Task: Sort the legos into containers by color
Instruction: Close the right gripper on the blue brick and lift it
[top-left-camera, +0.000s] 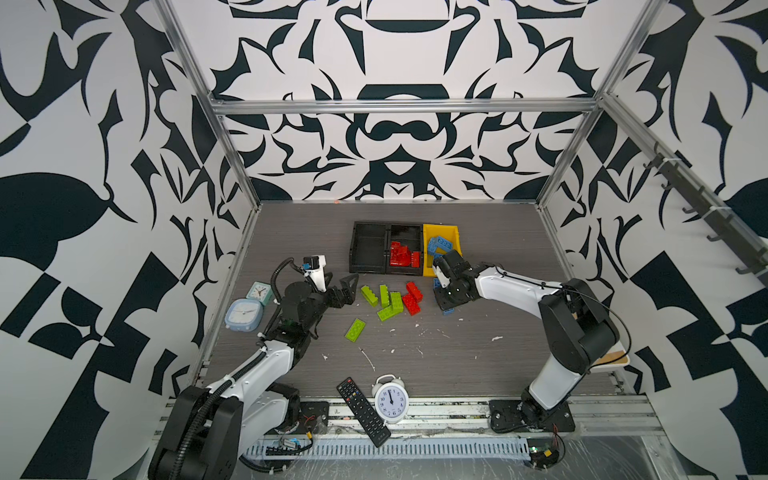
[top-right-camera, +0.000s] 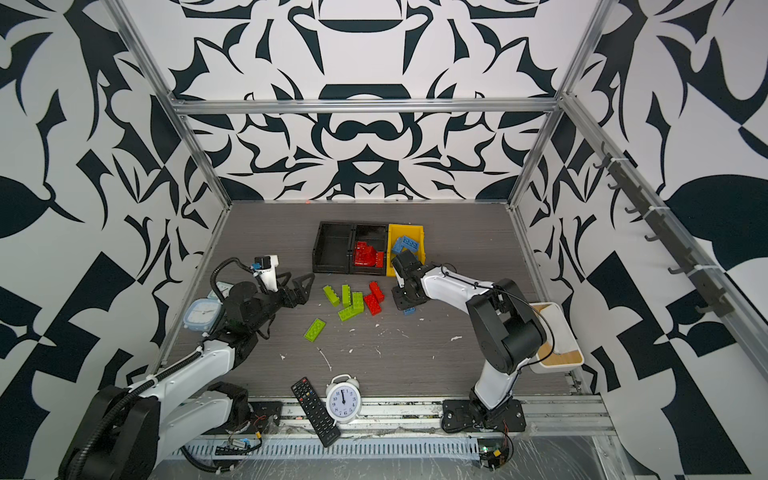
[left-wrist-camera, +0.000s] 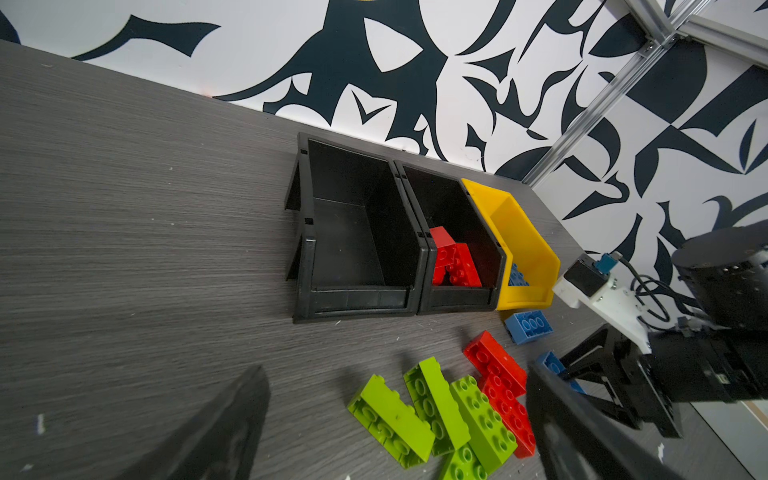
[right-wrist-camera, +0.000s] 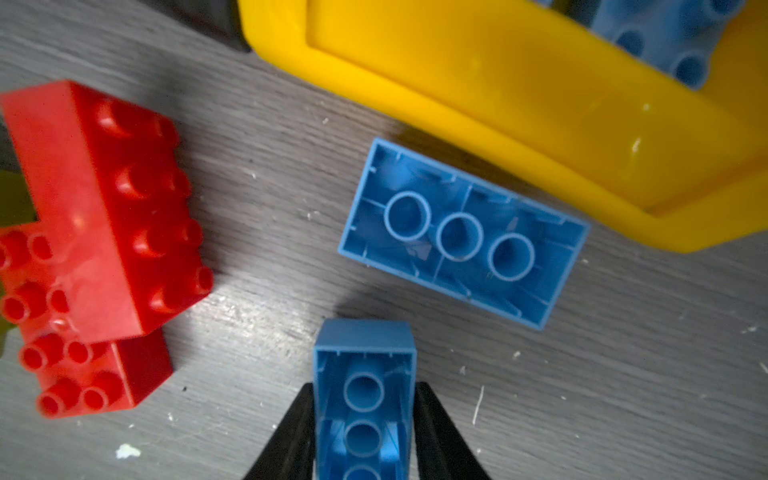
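Note:
My right gripper (right-wrist-camera: 363, 390) is closing on a blue lego (right-wrist-camera: 363, 419) that lies studs-down on the table, in front of the yellow container (top-left-camera: 441, 231). Another blue lego (right-wrist-camera: 463, 232) lies upside down beside it. The yellow container holds blue legos (top-left-camera: 441, 244). The middle black container (top-left-camera: 405, 227) holds red legos (top-left-camera: 401, 254), and the left black container (top-left-camera: 368, 226) is empty. Two red legos (top-left-camera: 413, 297) and several green legos (top-left-camera: 388, 300) lie loose mid-table, with one green lego (top-left-camera: 355, 330) apart from them. My left gripper (top-left-camera: 343, 286) is open and empty, just left of the green ones.
Two pale blue square clocks (top-left-camera: 245, 313) stand beside the left arm. A black remote (top-left-camera: 363, 411) and a white alarm clock (top-left-camera: 390, 399) lie at the front edge. A white tub with a wooden rim (top-right-camera: 557, 345) sits behind the right arm. White scraps dot the table.

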